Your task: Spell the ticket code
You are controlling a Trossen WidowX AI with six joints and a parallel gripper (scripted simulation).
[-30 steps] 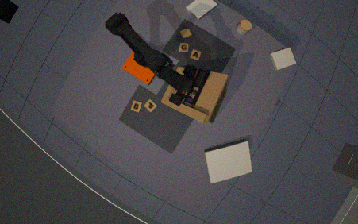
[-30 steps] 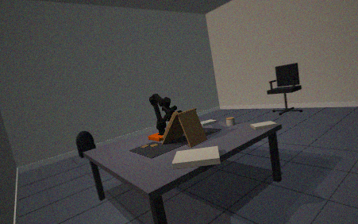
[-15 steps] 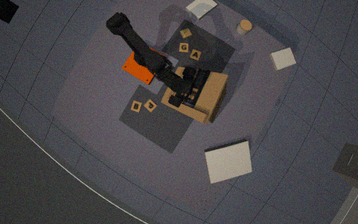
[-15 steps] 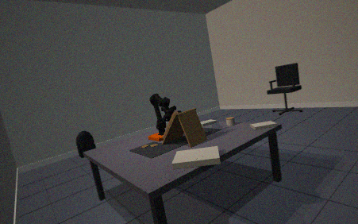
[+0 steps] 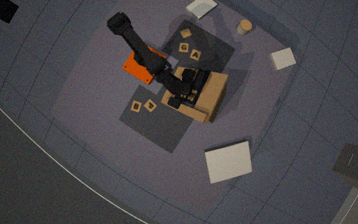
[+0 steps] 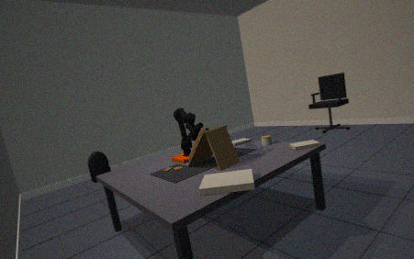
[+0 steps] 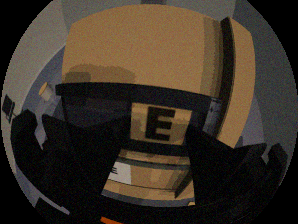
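My gripper [image 7: 159, 124] is shut on the E tile [image 7: 160, 123], upright in the wrist view. The tile shows between the dark strips of the letter rail [image 7: 95, 91] [image 5: 203, 79] on the tan board [image 7: 140, 45] [image 5: 216, 89] [image 6: 223, 147]; I cannot tell whether it is seated. The ticket [image 7: 122, 173] below is partly hidden; only an E shows. Loose on the mats lie a G tile [image 5: 183, 47], an A tile [image 5: 195, 54], a tile with an unclear mark [image 5: 186, 32], a B tile [image 5: 136, 106] and a turned tile [image 5: 150, 105] whose letter is unclear.
Dark mats [image 5: 171, 139] [image 5: 224, 49] lie on both sides of the board. A large white block [image 5: 229, 162] [image 6: 227, 180], a smaller one [image 5: 283, 58] [image 6: 305, 145], a pale dish-like block [image 5: 200, 8] and a cup [image 5: 244, 27] [image 6: 265, 140] stand around. The orange base [image 5: 136, 71] is behind.
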